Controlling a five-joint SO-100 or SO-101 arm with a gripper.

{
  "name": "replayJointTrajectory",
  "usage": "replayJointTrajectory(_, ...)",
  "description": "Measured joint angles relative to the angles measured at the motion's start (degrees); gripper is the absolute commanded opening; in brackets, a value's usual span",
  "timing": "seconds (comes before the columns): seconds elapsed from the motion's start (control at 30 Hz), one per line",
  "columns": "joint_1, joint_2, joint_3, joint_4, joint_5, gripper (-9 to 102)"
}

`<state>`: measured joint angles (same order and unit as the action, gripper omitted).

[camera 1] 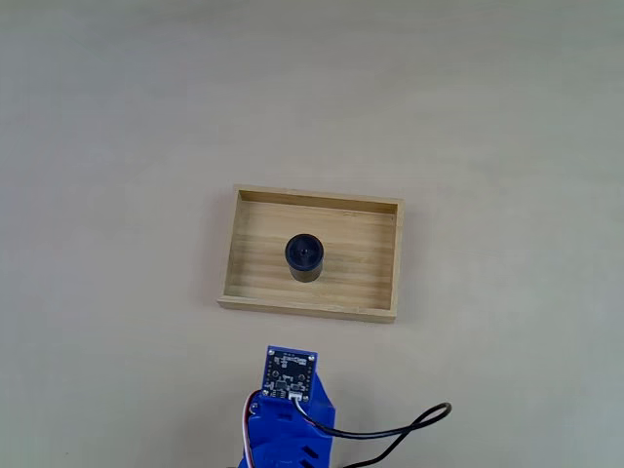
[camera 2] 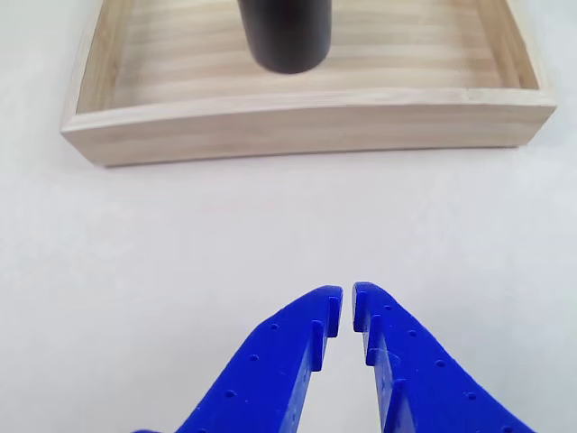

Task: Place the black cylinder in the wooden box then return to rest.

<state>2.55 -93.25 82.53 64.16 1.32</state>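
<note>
The black cylinder (camera 1: 304, 255) stands upright on the floor of the wooden box (camera 1: 249, 250), near its middle. In the other view the cylinder (camera 2: 284, 34) rises behind the box's near wall (camera 2: 306, 122). My blue gripper (camera 2: 347, 302) hovers over bare table short of that wall, its two fingertips nearly touching with nothing between them. From the fixed view the blue arm (camera 1: 290, 419) sits at the bottom edge, below the box, with a small dark-blue circuit board (camera 1: 290, 372) on top; the fingers themselves are hidden there.
A black cable (camera 1: 409, 429) loops out to the right of the arm on the pale table. Open tabletop surrounds the box on every side.
</note>
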Motion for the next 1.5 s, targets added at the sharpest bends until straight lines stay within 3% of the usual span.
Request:
replayJointTrajectory(0.87,-2.02,-5.01,7.91,12.83,-0.97,0)
replayJointTrajectory(1.5,-2.64,-5.01,7.91,13.8,-0.97,0)
